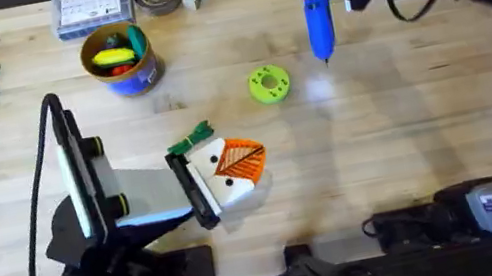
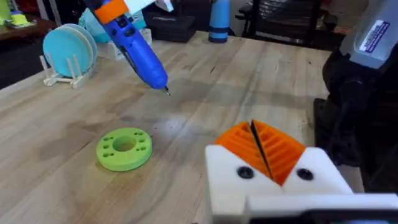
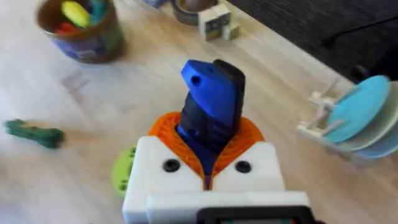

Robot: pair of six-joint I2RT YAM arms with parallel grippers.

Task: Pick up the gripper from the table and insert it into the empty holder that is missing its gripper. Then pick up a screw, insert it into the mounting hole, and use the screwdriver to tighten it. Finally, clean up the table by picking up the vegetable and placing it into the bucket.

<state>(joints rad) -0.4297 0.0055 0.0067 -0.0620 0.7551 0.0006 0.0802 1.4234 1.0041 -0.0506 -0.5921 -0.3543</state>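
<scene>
My right claw (image 3: pixel 208 171) sits closest to the lens, its orange pads (image 3: pixel 169 138) clamped tight on the blue screwdriver (image 3: pixel 210 106). From overhead the tool hangs bit-down above the table (image 1: pixel 407 130) at the far right, clear of the wood and touching nothing.

My left claw (image 1: pixel 231 166) is down near the middle of the table. Its pads look pressed together with just a dark seam between them, and I can't see anything caught in there.

Going outward from that, the green vegetable (image 1: pixel 190 138) lies right beside the left claw's tip, on the table. The lime-green disc (image 1: pixel 269 84) sits a bit past that, between the two claws. The blue bucket (image 1: pixel 119 59) with the yellow rim stands further back left, with a few toys in it.

Progress-wise, honestly hard to call. I can't spot the loose orange finger, the bare white mount or any screw on the table, so I can't confirm those steps. With the screwdriver in hand I'd guess I'm somewhere around the tightening part. Cleanup definitely isn't done, since the vegetable isn't in the bucket yet.
</scene>
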